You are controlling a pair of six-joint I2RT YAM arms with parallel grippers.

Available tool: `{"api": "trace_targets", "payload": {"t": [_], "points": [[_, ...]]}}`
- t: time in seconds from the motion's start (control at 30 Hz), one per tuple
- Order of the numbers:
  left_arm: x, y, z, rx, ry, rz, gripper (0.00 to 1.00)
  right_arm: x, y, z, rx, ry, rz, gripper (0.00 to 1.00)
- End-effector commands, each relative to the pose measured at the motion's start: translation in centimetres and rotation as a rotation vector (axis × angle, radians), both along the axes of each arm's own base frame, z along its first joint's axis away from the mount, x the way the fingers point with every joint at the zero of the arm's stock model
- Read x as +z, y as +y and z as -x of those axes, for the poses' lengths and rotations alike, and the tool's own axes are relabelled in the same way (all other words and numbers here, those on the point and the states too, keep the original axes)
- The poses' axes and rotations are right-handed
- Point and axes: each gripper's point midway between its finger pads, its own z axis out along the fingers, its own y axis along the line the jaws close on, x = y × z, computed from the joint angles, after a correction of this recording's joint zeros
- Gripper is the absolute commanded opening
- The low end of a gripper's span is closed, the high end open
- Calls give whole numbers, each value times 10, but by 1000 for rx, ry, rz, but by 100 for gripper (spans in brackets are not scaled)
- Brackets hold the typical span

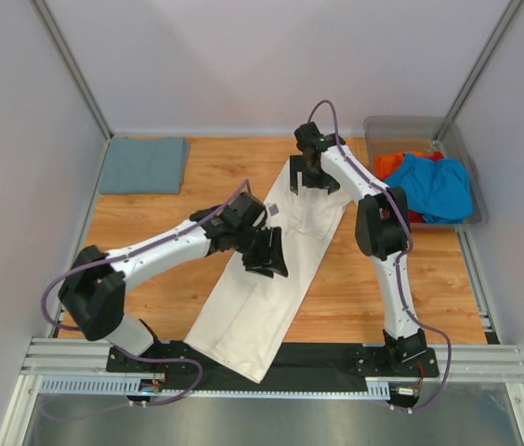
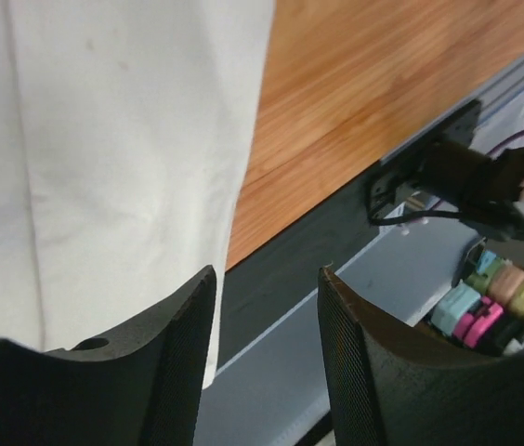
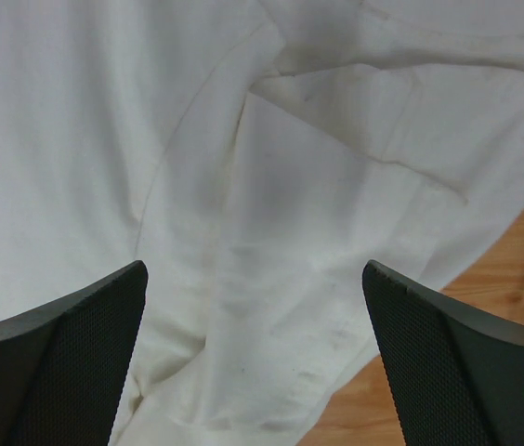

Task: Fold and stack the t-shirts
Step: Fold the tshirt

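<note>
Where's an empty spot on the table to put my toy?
Bare wood lies between the folded grey-blue shirt and the white trousers, and between those trousers and the right arm. The bin is crowded.

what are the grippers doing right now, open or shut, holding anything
Left gripper: open, nothing between its fingers, beside the cream-white trousers' edge.
Right gripper: wide open, holding nothing, over the same trousers.
</note>
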Motion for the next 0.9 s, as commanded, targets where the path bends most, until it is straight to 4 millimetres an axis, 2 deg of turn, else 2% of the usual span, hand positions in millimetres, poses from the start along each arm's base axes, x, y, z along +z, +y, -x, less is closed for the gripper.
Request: {"api": "trace_targets", "payload": {"t": [0.0,0.03,0.1,0.13,0.17,0.23,0.3,0.4,0.43,0.5,0.53,0.63,0.67,0.7,0.77,0.8,0.87], "points": [[43,27,-28,67,-165,-17,55,-13,15,-7,51,-11,-8,99],[51,35,-32,87,-187,-9,55,-19,18,-5,53,-2,-6,98],[54,67,-57,178,-198,-24,55,-40,21,-2,42,36,-1,97],[53,69,-54,170,-200,-29,55,-48,23,-1,37,50,-2,96],[50,84,-64,210,-196,-40,55,-54,26,-1,35,57,-11,96],[45,98,-72,221,-211,-54,55,-69,35,-9,47,57,-13,95],[34,111,-79,214,-204,-73,56,-74,47,-29,56,13,-21,95],[16,110,-80,166,-154,-83,57,-68,63,-57,51,-70,-78,96],[7,108,-80,157,-128,-83,57,-60,74,-75,54,-140,-120,97],[-1,98,-79,149,-98,-36,57,-47,87,-91,72,-209,-179,98],[-8,95,-79,159,-64,-32,57,-28,96,-105,86,-284,-218,97],[-18,89,-82,156,-29,-17,57,11,106,-119,118,-384,-267,96],[-18,88,-84,159,-34,-18,56,39,107,-121,122,-428,-285,96],[-20,89,-85,163,-32,-29,56,54,107,-120,123,-445,-292,96],[-23,97,-86,180,-40,-77,56,71,101,-107,115,-425,-288,95],[-24,100,-86,186,-46,-92,56,98,97,-97,116,-437,-299,95],[-27,104,-85,193,-53,-110,55,110,86,-73,101,-382,-298,95]]}}
